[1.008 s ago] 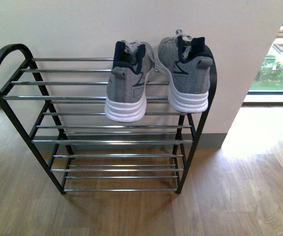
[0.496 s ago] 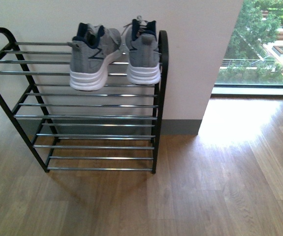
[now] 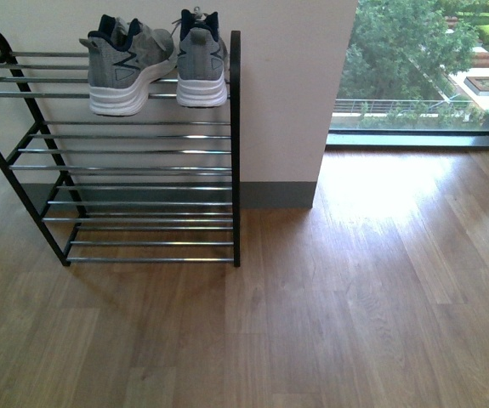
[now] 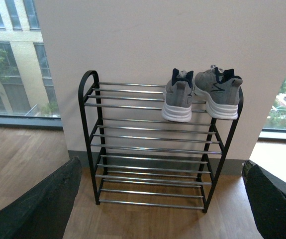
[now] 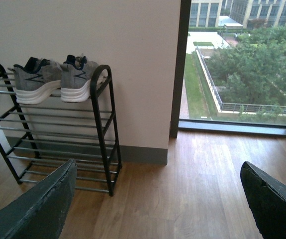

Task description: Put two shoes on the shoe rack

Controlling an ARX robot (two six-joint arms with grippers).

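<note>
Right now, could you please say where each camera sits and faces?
Front view: on the robot's body, looking down at the wooden floor; the shoe rack stands left, two shoes on its top tier; no arm shows.
Left wrist view: on the left wrist, facing the rack squarely; the open left gripper shows at the edges.
Right wrist view: on the right wrist, facing the rack obliquely beside a window; the open right gripper shows likewise.
All three share the rack and shoes.

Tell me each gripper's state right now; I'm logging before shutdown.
Left gripper: open, holding nothing.
Right gripper: open, holding nothing.
</note>
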